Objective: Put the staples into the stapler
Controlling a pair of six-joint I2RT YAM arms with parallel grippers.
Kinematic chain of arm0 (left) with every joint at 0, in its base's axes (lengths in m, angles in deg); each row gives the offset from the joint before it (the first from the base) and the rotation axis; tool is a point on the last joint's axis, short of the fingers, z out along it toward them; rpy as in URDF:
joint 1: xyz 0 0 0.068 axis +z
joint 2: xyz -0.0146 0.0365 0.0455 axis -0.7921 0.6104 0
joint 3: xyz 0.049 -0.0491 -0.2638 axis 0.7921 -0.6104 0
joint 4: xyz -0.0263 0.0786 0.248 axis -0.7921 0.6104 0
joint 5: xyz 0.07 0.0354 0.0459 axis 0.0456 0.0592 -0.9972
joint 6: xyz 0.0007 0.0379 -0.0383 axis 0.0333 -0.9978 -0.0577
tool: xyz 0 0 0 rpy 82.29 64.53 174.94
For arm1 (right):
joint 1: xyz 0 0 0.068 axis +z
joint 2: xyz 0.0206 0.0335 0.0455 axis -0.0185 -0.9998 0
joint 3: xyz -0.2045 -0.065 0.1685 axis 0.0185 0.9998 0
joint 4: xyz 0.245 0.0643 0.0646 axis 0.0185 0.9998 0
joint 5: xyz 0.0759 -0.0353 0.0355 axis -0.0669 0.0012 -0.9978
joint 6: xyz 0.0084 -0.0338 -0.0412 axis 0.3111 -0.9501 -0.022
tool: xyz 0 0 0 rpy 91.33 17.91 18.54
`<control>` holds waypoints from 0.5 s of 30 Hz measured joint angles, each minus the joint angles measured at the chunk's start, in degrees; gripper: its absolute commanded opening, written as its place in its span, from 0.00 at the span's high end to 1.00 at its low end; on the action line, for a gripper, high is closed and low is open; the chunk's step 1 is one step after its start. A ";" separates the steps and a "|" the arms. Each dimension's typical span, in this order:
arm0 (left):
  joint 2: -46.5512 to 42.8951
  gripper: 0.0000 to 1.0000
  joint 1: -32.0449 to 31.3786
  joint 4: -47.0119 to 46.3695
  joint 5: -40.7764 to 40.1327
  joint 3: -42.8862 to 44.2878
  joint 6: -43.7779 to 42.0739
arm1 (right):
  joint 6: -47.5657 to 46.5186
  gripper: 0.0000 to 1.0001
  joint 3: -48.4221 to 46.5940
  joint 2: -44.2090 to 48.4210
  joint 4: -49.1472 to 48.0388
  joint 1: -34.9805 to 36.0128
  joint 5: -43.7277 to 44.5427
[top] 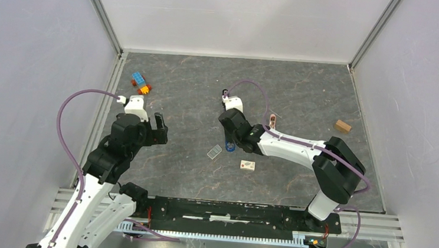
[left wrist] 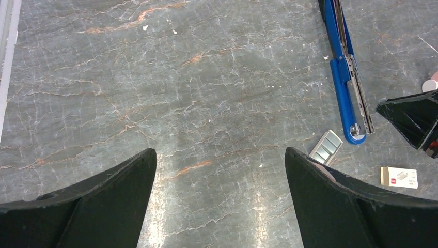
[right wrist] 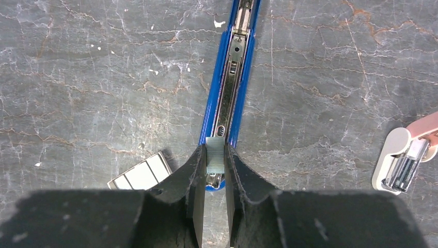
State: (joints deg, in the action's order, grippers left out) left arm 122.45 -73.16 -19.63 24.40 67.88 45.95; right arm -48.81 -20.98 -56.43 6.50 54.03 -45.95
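The blue stapler [right wrist: 230,88] lies opened flat on the table, its metal channel facing up; it also shows in the left wrist view [left wrist: 347,88], and its blue tip shows in the top view [top: 230,148]. My right gripper [right wrist: 215,155] is shut on a short silvery-grey strip of staples [right wrist: 215,161], held right over the near end of the channel. My right gripper [top: 230,140] covers most of the stapler from above. My left gripper [left wrist: 221,155] is open and empty above bare table, left of the stapler [top: 160,128].
A flat silvery-grey rectangular piece in three bands [top: 214,152] lies by the stapler's tip [right wrist: 140,175]. A small white box [top: 247,165] sits near it. A pink-and-white piece [top: 271,122], toy bricks [top: 140,83] and a tan block [top: 342,126] lie farther off.
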 measured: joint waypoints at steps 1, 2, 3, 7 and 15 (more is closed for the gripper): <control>0.15 0.00 0.00 0.00 0.13 0.00 0.00 | 0.31 0.77 0.00 -0.22 -0.13 0.00 0.00; 0.31 0.00 0.00 0.00 0.20 0.00 0.00 | 0.52 0.77 0.00 -0.46 -0.17 0.00 0.04; 0.39 0.00 0.00 0.00 0.22 0.00 0.00 | 0.79 0.77 0.00 -0.72 -0.13 0.00 0.11; 0.37 0.00 0.00 0.00 0.22 0.00 0.02 | 1.60 0.77 0.00 -1.49 -0.15 0.00 0.37; 0.33 0.00 0.00 0.00 0.20 0.00 0.00 | 2.56 0.77 0.00 -1.99 -0.42 0.00 0.59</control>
State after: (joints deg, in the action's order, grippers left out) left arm 122.78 -73.16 -19.63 24.60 67.88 45.95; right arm -46.25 -20.98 -58.42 6.08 54.03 -45.36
